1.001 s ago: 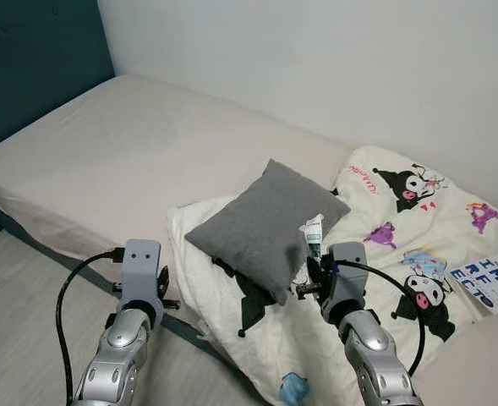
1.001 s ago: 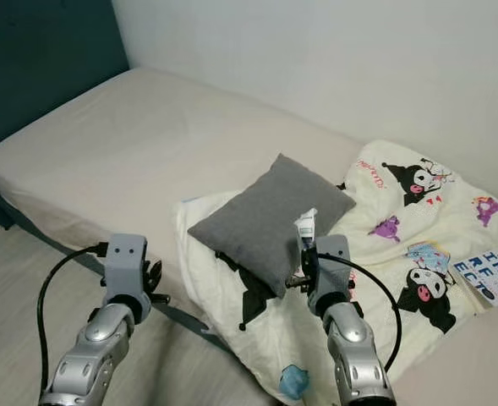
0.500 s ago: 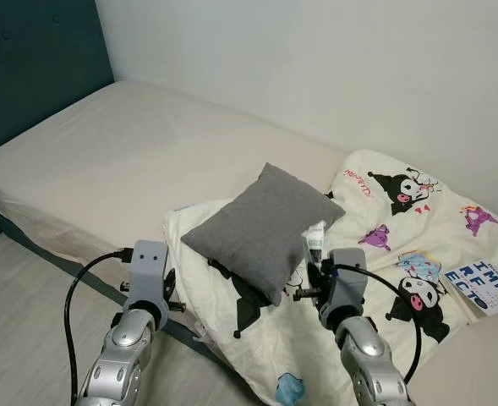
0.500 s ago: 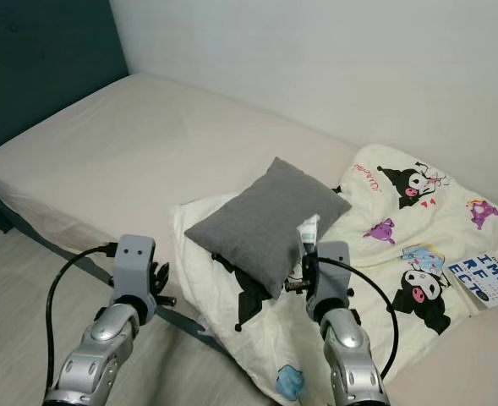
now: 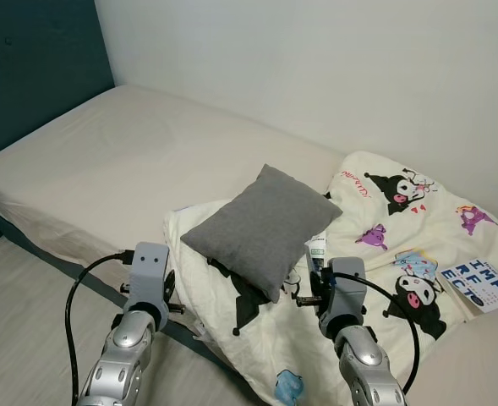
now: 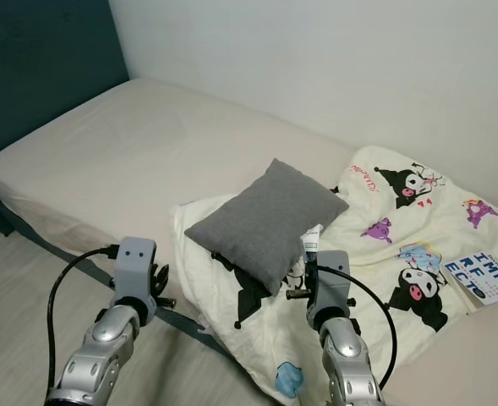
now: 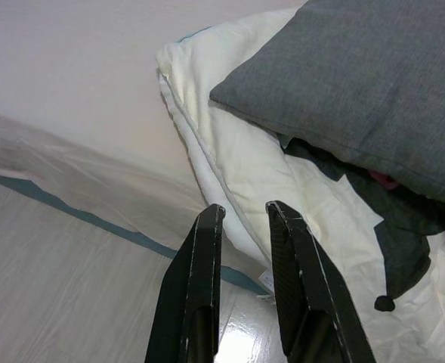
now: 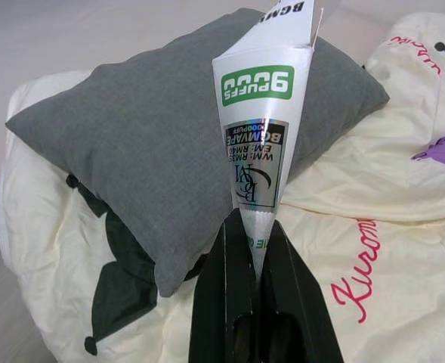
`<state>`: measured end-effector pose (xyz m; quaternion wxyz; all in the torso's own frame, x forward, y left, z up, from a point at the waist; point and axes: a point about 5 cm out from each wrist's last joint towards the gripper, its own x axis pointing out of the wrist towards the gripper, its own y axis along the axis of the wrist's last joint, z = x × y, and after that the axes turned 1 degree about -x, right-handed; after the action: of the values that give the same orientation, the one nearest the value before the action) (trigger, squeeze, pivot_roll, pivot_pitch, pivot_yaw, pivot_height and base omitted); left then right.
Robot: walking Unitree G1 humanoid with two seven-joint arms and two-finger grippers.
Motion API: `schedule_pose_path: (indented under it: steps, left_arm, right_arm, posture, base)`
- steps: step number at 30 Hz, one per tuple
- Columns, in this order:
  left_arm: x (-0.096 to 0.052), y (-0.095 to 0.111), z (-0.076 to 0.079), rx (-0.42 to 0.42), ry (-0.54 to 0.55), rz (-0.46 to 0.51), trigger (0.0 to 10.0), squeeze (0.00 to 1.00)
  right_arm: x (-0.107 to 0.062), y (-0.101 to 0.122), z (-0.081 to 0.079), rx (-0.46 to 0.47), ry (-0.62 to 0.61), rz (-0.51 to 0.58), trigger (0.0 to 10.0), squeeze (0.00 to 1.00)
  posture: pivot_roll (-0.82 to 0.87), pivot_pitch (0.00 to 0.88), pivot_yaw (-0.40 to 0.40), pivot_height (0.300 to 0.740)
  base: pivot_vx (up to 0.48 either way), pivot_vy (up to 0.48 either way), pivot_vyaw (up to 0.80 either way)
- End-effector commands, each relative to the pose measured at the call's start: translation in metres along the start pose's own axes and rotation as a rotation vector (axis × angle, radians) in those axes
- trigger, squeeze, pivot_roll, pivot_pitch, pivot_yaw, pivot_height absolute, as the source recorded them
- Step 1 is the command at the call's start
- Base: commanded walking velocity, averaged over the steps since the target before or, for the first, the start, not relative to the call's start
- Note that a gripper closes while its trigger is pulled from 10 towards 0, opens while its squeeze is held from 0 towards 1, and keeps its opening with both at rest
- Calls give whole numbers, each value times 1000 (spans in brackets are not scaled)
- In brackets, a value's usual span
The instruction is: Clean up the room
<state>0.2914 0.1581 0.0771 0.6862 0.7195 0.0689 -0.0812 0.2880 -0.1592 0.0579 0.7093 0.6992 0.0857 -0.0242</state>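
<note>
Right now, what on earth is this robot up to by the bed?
It is tidying the bedroom. Its right gripper is pinched shut on a small white wrapper with green print, held up over the cartoon-print blanket. A grey cushion lies on that blanket on the bed. The left gripper hangs beside the bed's edge, fingers slightly apart, holding nothing. A booklet lies further along the blanket.

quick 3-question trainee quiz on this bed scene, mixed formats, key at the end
1. True or false: the right gripper is shut on a white wrapper.
2. What lies on the cartoon-print blanket, nearest the headboard? A) grey pillow B) book C) mug
3. Fill in: the left gripper hangs over the bed's ____.

Key: 1 true; 2 A; 3 edge
</note>
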Motion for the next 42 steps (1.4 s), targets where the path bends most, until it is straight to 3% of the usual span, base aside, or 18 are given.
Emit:
schedule_pose_path:
  steps: [1,42]
  left_arm:
    - [-1,-4,1,-3,3,-8,10000,0]
    - [0,-1,2,-7,2,2,10000,0]
  right_arm:
    - [-2,-4,2,-13,-2,-10,10000,0]
    - [3,0,4,-21,8,7,10000,0]
  posture:
    - [24,125,-65,740]
    - [26,140,-59,740]
  base:
    - [0,0,0]
    - [0,0,0]
